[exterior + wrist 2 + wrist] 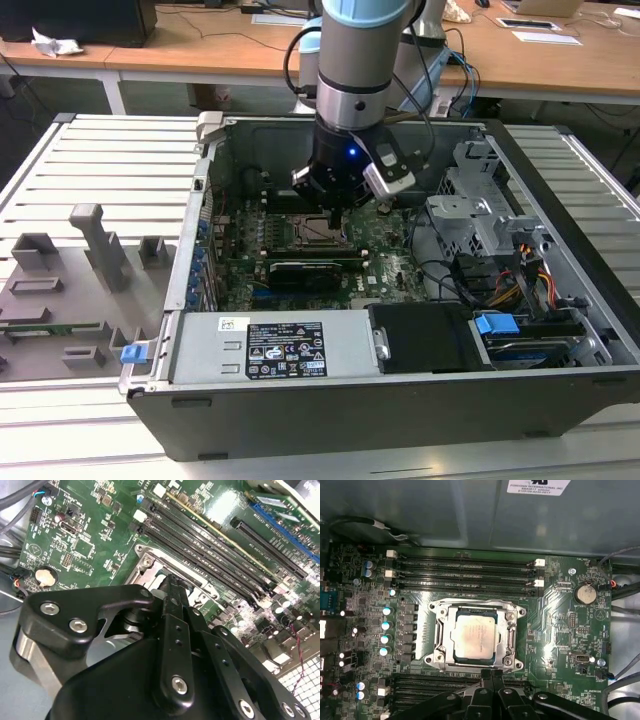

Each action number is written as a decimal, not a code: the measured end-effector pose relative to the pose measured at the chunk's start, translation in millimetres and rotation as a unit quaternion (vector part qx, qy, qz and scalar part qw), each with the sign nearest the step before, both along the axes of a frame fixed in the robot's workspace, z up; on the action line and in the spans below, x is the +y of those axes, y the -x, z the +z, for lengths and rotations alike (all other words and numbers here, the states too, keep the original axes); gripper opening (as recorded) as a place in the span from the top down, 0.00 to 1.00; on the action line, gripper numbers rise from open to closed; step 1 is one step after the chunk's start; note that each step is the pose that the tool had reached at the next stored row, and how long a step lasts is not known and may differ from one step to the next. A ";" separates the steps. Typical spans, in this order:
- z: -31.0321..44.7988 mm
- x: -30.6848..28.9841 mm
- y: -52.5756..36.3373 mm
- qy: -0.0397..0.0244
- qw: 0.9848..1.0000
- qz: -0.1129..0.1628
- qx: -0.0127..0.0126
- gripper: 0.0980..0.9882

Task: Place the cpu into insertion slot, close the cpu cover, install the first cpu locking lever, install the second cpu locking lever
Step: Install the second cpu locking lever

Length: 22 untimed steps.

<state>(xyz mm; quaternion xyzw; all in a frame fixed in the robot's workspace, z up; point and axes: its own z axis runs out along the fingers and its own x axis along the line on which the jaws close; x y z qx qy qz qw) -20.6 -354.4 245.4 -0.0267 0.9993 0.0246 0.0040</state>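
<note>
The pincer is seen in the first wrist view at the edge of the socket, with its two black fingers pressed together and nothing held between them, so it is judged to be closed and empty. In the second wrist view the fingertips are placed just over the metal rim of the insertion slot, very near or perhaps touching it; contact cannot be told for sure. The cpu is already laid inside the insertion slot, flat and square to the rim, and the cpu cover appears to be lowered around it, with the chip shown through its window. Whether the locking levers are hooked cannot be told. Beside the socket the long black memory slots are seen, and small blue capacitors stand close on the other side. In the exterior view the arm is lowered into the open computer case, which rests on the table. A risk is judged here: if the tips are pushed down slightly off the thin lever, they could slip and scratch the green board, or the cover could spring up again.
</note>
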 end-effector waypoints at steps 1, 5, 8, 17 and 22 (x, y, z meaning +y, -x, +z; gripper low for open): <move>0.0 -0.7 0.0 0.000 1.000 0.000 0.000 0.99; 0.0 -3.5 0.0 0.000 1.000 0.000 0.000 0.99; 0.0 -5.2 0.0 0.000 1.000 0.000 0.000 0.99; 0.0 -16.2 0.0 -0.005 1.000 0.000 0.000 0.99; 0.0 -22.4 -0.1 -0.031 0.999 0.000 0.006 0.99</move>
